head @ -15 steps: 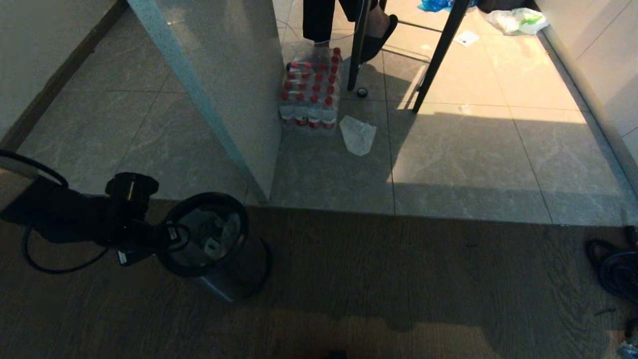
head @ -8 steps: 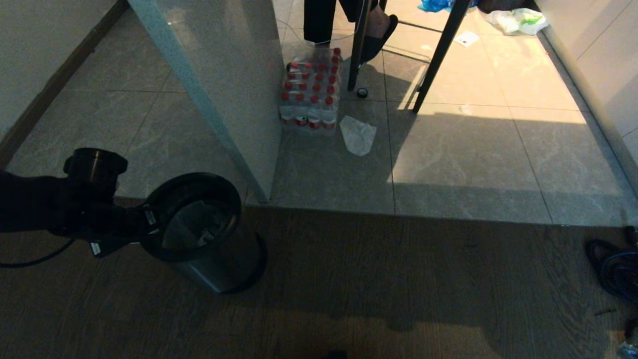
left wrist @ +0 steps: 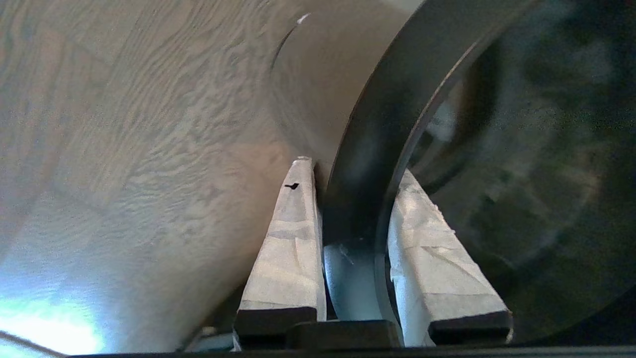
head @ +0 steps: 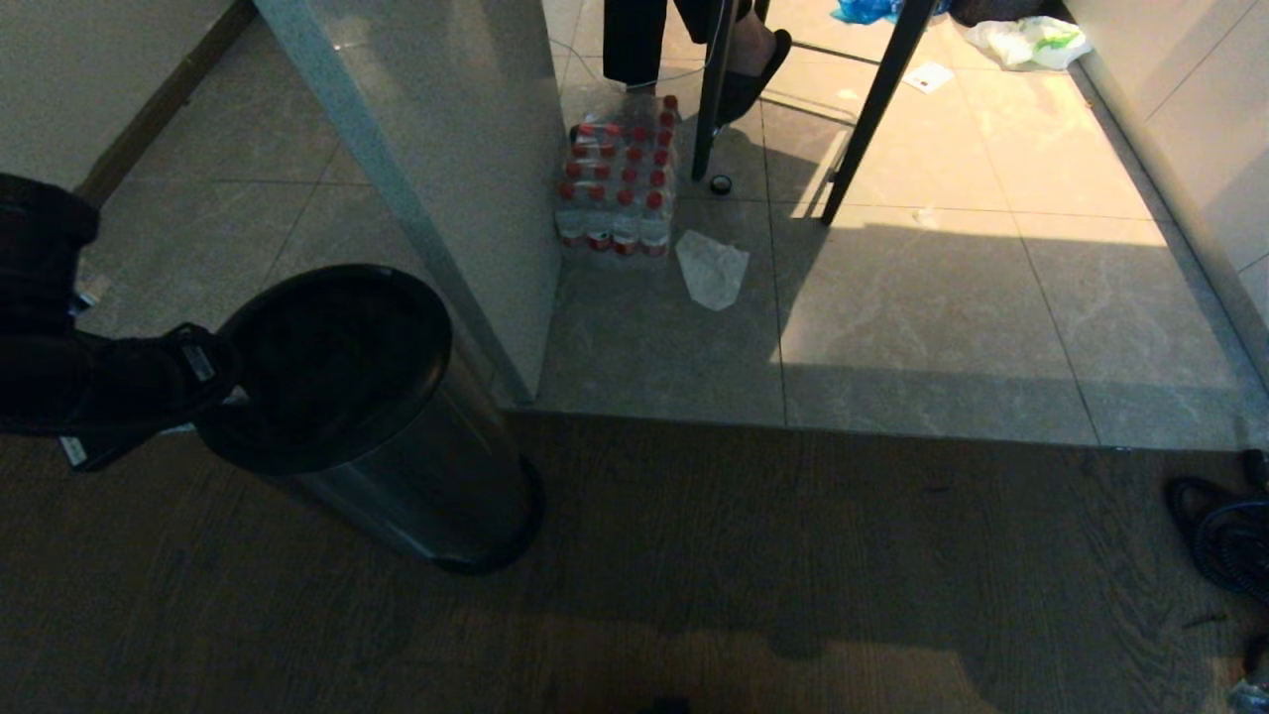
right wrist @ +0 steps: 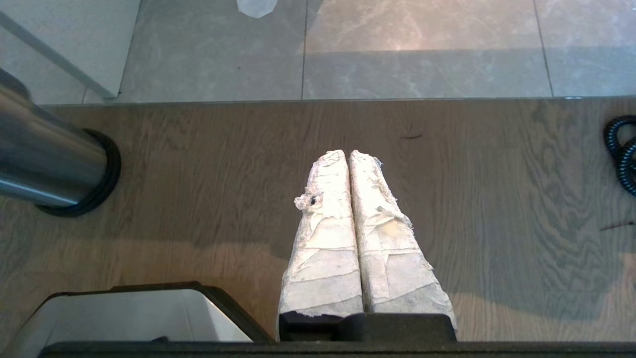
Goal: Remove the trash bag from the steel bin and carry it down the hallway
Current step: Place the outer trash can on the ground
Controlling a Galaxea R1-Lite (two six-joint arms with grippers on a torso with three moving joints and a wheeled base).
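Observation:
The steel bin point(head: 397, 476) stands tilted on the wood floor by the corner of a partition, its black rim point(head: 327, 367) leaning towards my left arm. My left gripper point(head: 213, 372) is shut on that rim point(left wrist: 377, 149), one finger outside the wall and one inside. The bin's inside is dark in the head view. In the left wrist view only dim pale patches show there, and I cannot make out the trash bag. The bin point(right wrist: 44, 164) also shows in the right wrist view. My right gripper point(right wrist: 349, 154) hangs shut and empty over the wood floor.
A grey partition panel point(head: 446, 178) ends just behind the bin. Beyond it are a pack of red-capped bottles point(head: 620, 183), a flat white sheet point(head: 712, 268), black chair legs point(head: 863, 119) and a person's legs point(head: 634, 40). A black coiled cable point(head: 1224, 535) lies at the right.
My left arm has risen and drawn back to the left with the rim in its grip. The bin's outer steel shell has come up towards the camera while its base stays on the floor, and its contents no longer show.

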